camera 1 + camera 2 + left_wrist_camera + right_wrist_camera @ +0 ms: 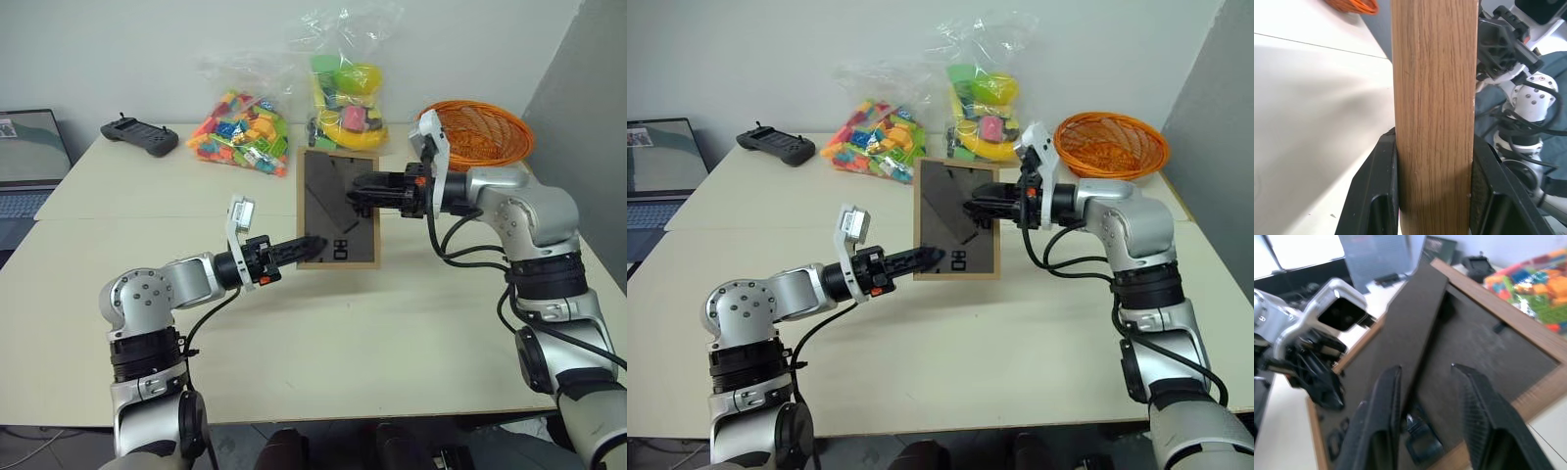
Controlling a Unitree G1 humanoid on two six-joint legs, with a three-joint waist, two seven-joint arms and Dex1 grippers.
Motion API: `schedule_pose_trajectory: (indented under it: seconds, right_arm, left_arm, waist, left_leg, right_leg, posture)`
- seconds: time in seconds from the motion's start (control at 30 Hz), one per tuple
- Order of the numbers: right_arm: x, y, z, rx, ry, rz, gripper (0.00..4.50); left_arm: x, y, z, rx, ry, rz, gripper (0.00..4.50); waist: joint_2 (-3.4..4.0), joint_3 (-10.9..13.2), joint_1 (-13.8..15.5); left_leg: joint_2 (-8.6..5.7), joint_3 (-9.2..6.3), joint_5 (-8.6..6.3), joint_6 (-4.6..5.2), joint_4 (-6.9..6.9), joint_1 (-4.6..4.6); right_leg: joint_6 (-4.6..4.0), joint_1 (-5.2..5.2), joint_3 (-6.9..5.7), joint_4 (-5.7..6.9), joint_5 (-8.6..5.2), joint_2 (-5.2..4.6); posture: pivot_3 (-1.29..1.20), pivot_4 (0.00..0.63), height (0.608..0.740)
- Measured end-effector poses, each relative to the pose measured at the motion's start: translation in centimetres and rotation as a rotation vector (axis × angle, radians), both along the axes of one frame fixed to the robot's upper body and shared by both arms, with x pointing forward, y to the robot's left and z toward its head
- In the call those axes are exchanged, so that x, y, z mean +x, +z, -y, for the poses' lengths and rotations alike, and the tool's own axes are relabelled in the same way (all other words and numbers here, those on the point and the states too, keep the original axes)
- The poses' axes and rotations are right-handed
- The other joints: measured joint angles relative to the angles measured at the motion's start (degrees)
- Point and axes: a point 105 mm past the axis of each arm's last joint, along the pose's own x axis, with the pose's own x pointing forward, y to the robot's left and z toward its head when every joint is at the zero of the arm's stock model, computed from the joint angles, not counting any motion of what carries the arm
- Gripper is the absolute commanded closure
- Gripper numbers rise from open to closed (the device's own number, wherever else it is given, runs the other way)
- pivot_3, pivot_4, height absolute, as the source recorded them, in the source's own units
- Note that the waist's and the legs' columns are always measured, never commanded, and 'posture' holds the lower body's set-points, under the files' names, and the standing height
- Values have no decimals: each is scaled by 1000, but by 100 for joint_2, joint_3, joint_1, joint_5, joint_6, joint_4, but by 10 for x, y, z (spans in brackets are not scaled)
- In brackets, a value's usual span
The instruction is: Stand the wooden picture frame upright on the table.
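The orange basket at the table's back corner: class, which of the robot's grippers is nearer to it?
Right. The right gripper is at the wooden picture frame's back, just beside the orange basket. The left gripper clamps the frame's lower near edge, farther off.

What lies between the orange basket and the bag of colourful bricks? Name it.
A second clear bag of toys, with yellow and green pieces, stands between the orange basket and the bag of colourful bricks, as the left eye view shows.
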Motion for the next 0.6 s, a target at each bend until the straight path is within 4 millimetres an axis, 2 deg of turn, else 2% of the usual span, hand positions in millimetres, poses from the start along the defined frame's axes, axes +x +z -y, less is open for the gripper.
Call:
schedule_pose_trajectory:
  seconds: [0.17, 0.3, 0.4, 0.6]
  right_arm:
    - [3, 0, -17, 5, 47, 6, 1077]
    - [-10, 8, -33, 12, 141, 28, 1077]
    - [-18, 13, -36, 17, 184, 31, 1077]
    - [-42, 13, -23, 5, 266, -39, 1077]
  left_arm:
    - [2, 0, -5, 16, 51, -1, 3226]
    - [0, 4, -1, 1, 39, 15, 3226]
    - [-3, 10, 0, -10, 34, 40, 3226]
    - [-8, 13, 2, -24, 11, 43, 3226]
  waist:
    - [0, 1, -12]
    - [-1, 1, -11]
    - [-1, 1, 5]
    - [-1, 1, 20]
  left_leg:
    - [1, 1, 1, -1, 0, -8]
    - [1, -1, 1, -2, 1, -11]
    - [0, -1, 1, -2, 1, -10]
    - [-1, -4, 1, -2, 1, -10]
  right_leg:
    - [0, -11, 0, 2, 0, 0]
    - [0, -11, -1, -1, 0, -1]
    - [0, -10, -1, -2, 0, -2]
    - [0, -10, -2, -1, 0, -2]
  posture:
    - [0, 150, 740]
    - [0, 150, 740]
    - [0, 150, 740]
    - [0, 150, 740]
